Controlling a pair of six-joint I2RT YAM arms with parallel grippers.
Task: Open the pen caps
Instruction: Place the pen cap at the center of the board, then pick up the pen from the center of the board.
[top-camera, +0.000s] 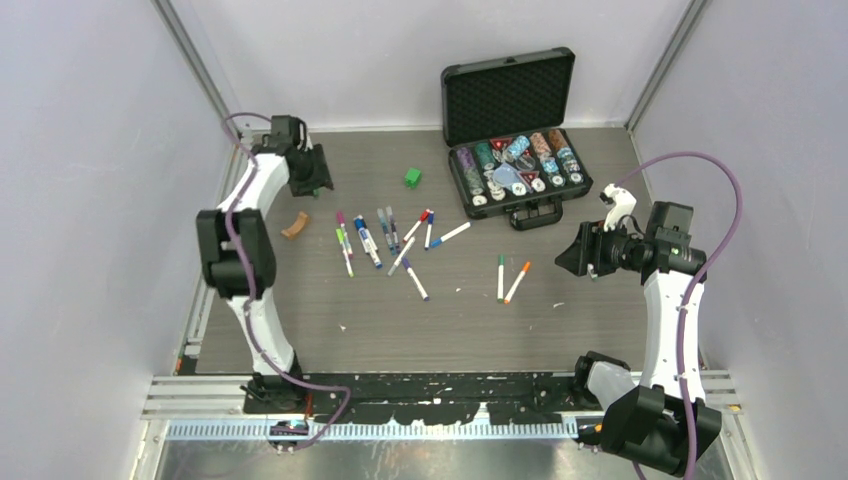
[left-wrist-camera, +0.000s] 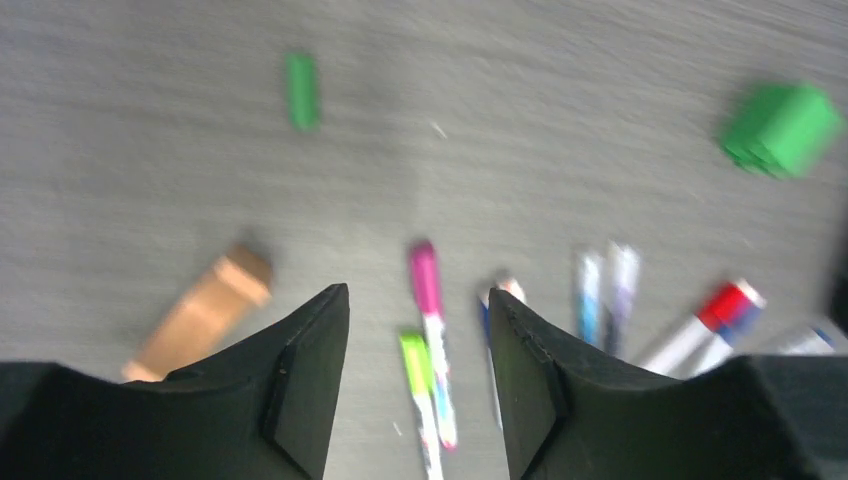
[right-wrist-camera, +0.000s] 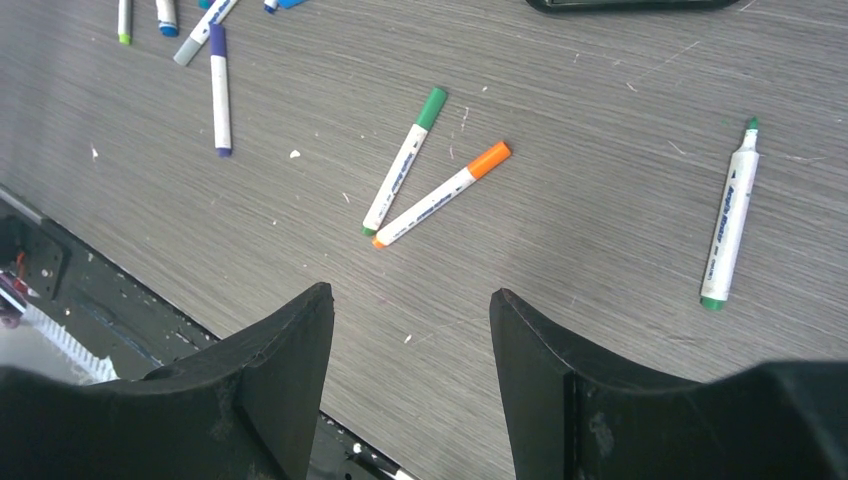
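Table: grey wood grain (top-camera: 300, 330) between pale walls, pens (top-camera: 368, 243) strewn over its middle, a black chip case (top-camera: 510, 95) open at the far right.
Left side: my left gripper (left-wrist-camera: 418, 295) has its fingers parted to a middling gap with nothing between them. It hangs over the far-left end of the spread, with a pink-capped pen (left-wrist-camera: 435, 350) and a lime-capped pen (left-wrist-camera: 420, 400) lying below the gap.
Right side: my right gripper (right-wrist-camera: 410, 292) is spread wide and empty above the near-right of the table.
Caps: most sit on their pens. A green-capped pen (right-wrist-camera: 403, 178) and an orange-capped pen (right-wrist-camera: 440, 195) nearly meet at their near ends. One loose green cap (left-wrist-camera: 301, 90) lies alone.
Risk, crowding: pens lie side by side, so closing on one may pinch or roll its neighbour.
Risk, slip: barrels look slim and round. Pulling a cap without my other fingers bracing the barrel probably lifts the whole pen.
Risk, clutter: a brown block (left-wrist-camera: 205, 310) and a green cube (left-wrist-camera: 782, 128) could get knocked.
Risk, aim: my left wrist view is blurred.
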